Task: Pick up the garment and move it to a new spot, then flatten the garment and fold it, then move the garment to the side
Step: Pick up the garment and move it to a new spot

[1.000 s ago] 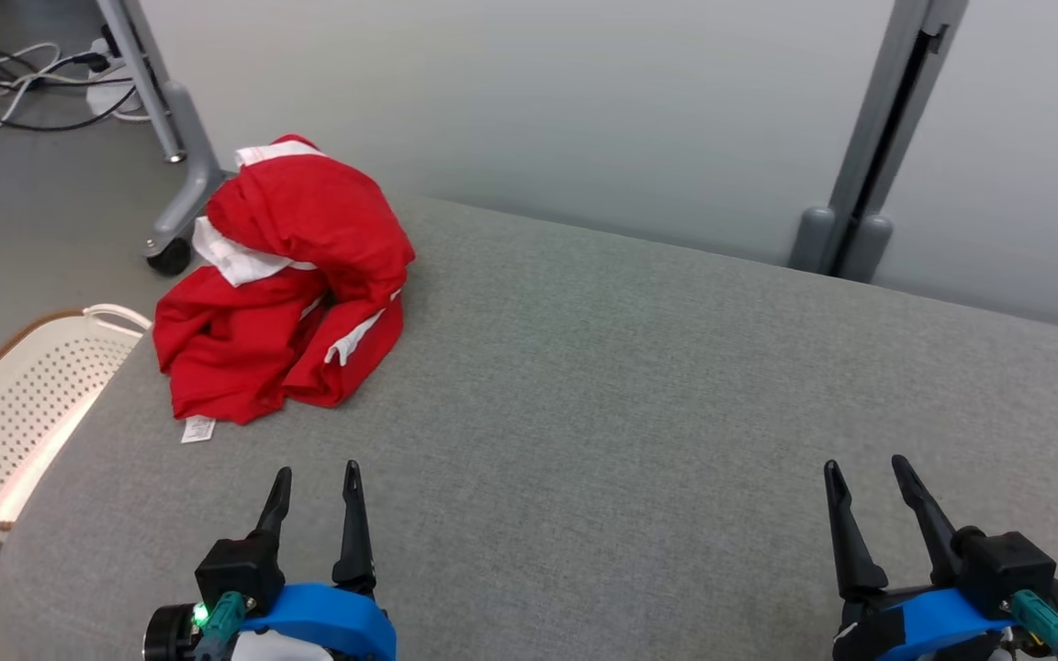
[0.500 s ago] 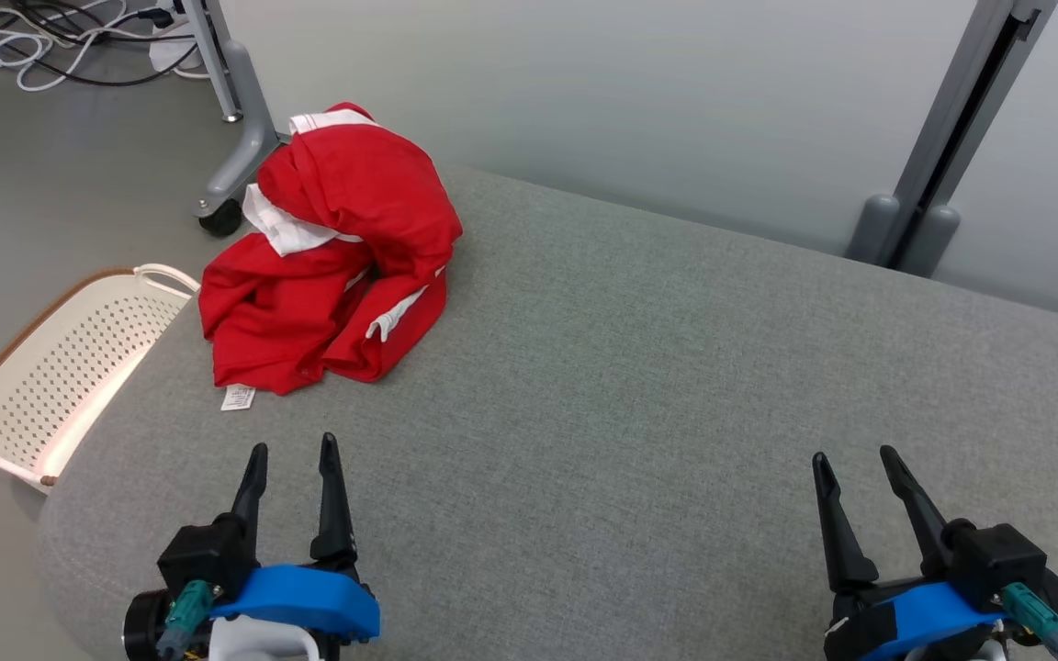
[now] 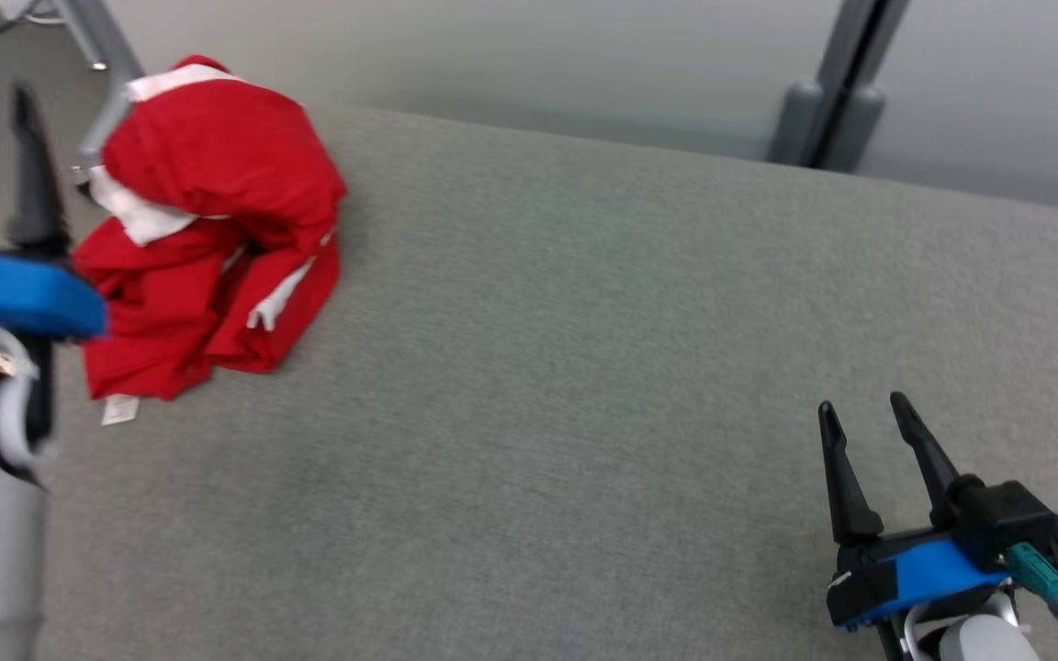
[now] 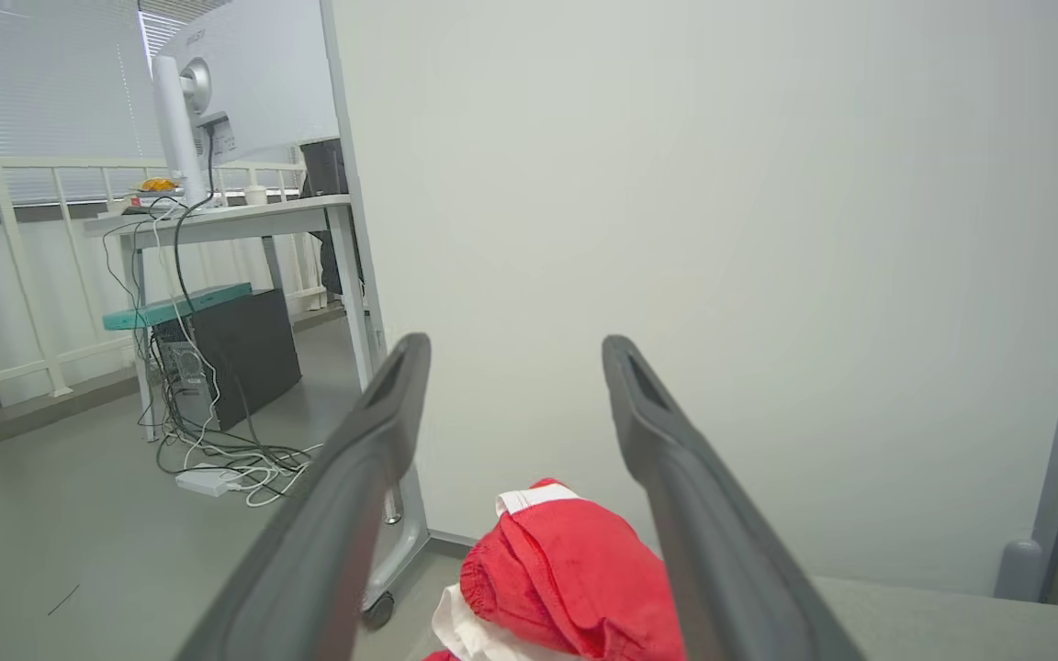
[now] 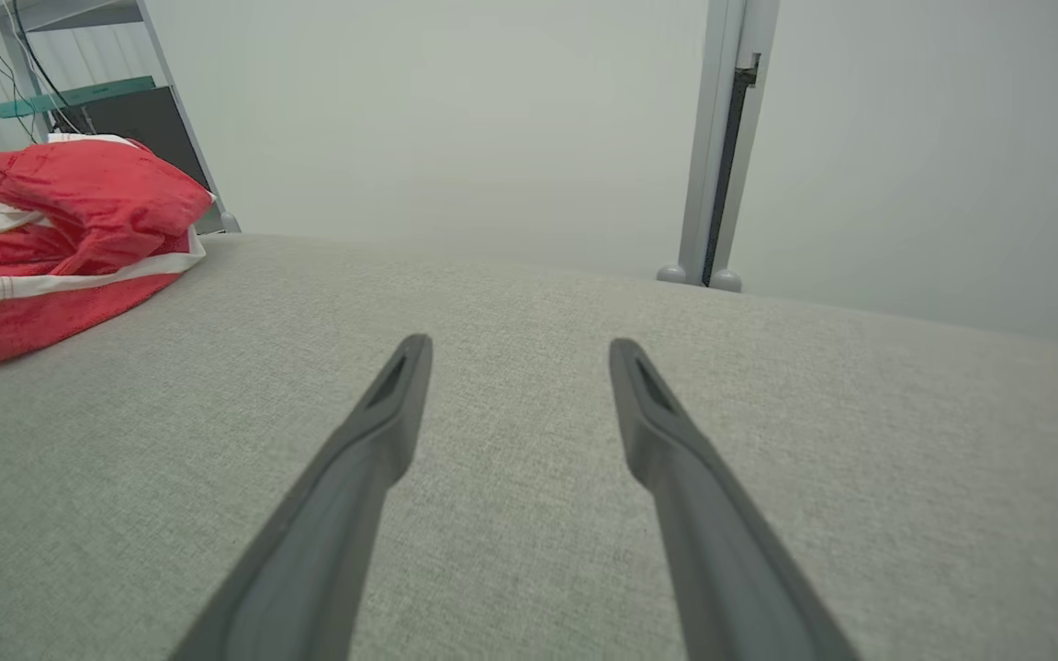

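Item: garment (image 3: 208, 229), red with white bands, in a crumpled heap at the far left corner of the grey fabric-covered counter (image 3: 584, 321).

Markings: one small white tag (image 3: 119, 409) lies on the counter at the heap's near edge, attached to the red cloth. Its print is too small to read. No other writing is legible.

Left tool (image 4: 515, 344): jaws spread wide, nothing between them. It is raised off the counter beside the heap's left side and is not touching the cloth. In the left wrist view the top of the heap shows low between the two fingers.

Right tool (image 3: 861, 404): jaws spread wide and empty, low over the bare counter at the near right, well apart from the garment.
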Controlling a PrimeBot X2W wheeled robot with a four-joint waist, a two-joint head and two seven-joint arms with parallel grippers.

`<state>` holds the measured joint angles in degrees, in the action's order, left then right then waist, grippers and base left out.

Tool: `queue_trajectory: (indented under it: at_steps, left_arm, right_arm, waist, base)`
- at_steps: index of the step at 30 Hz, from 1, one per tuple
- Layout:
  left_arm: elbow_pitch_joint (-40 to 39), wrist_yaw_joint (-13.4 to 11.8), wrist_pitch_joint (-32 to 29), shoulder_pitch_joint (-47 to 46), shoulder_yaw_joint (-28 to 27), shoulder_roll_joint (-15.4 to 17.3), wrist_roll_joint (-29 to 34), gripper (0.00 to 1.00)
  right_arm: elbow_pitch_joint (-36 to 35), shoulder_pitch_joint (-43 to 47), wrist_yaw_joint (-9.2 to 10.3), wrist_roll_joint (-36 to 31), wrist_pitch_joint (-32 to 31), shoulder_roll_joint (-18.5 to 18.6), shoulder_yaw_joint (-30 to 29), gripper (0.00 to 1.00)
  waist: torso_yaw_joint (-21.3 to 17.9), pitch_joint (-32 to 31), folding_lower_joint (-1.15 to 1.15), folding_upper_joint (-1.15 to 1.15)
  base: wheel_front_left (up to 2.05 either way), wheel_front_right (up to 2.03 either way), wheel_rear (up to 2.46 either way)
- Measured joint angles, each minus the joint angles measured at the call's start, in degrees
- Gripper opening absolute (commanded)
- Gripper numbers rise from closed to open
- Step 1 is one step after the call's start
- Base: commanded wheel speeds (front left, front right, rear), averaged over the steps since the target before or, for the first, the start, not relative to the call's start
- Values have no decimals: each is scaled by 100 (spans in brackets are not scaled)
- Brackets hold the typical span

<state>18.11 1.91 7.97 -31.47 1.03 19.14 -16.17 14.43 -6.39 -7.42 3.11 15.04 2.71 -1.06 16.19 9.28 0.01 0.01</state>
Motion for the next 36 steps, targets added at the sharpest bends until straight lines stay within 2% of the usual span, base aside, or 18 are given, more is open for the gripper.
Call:
queue_trajectory:
  at_steps: [2,8,15,20,24,30,32,36]
  left_arm:
    - [148,15,-365,-363,-49,265,11,100]
    - [716,93,-993,-1264,-383,771,-255,100]
    - [1695,-196,-1970,-1564,-656,991,-553,100]
    - [2131,-414,-2387,-1521,-826,904,-800,100]
    - [2276,-495,-2435,-1345,-970,756,-1016,100]
    - [2253,-437,-2242,-1271,-976,627,-1107,100]
    - [2278,-432,-2191,-1273,-970,623,-1107,85]
    - [2324,-410,-2199,-1298,-916,583,-1109,18]
  right_arm:
    - [-31,-66,0,-58,1,3,27,100]
    - [-99,-272,-5,-263,0,2,91,100]
    - [-296,-531,-5,-459,1,1,140,100]
    - [-301,-617,-5,-520,0,3,92,100]
    - [-287,-634,-5,-519,0,1,108,100]
    - [-258,-684,-5,-503,0,2,172,100]
    - [-255,-732,-5,-497,0,1,211,100]
    - [-234,-744,-5,-456,0,2,243,100]
  waist:
    - [-158,139,0,0]
    - [-658,682,1,0]
    - [-1028,1293,2,1]
    - [-1117,1555,1,1]
    - [-1136,1621,0,1]
    - [-1180,1655,0,1]
    - [-1202,1658,0,1]
    - [-1253,1647,-1,1]
  base:
    - [0,0,0]
    - [0,0,0]
    - [0,0,0]
    - [0,0,0]
    - [0,0,0]
    - [0,0,0]
    - [0,0,0]
    - [0,0,0]
